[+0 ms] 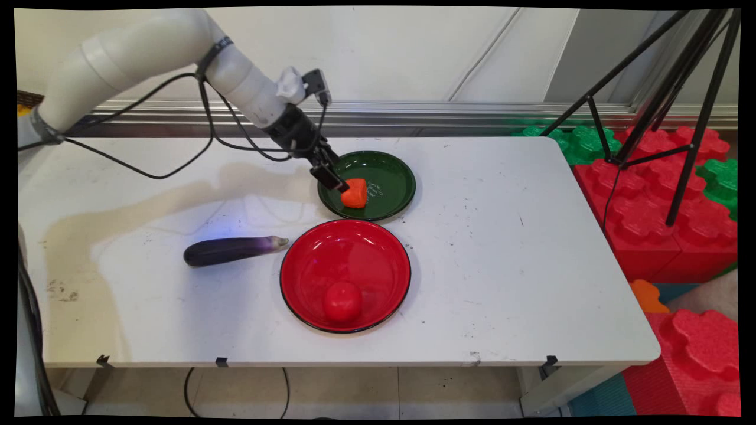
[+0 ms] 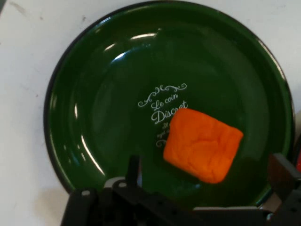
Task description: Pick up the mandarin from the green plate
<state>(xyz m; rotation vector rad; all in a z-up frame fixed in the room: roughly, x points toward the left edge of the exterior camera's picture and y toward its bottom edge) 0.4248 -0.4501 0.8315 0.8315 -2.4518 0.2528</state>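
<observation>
A soft-looking orange block with rounded corners [image 1: 355,193] [image 2: 203,145] lay inside a glossy dark green round plate [image 1: 394,177] [image 2: 103,108], near white lettering on the plate's floor, at the table's far middle.

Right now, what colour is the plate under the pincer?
Dark green plate with white lettering, clearest in the hand view.

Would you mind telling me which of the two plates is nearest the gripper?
The green plate, farther back on the table, holding the orange block. The gripper hangs over it with open jaws; the red plate with the tomato sits nearer the camera.
</observation>
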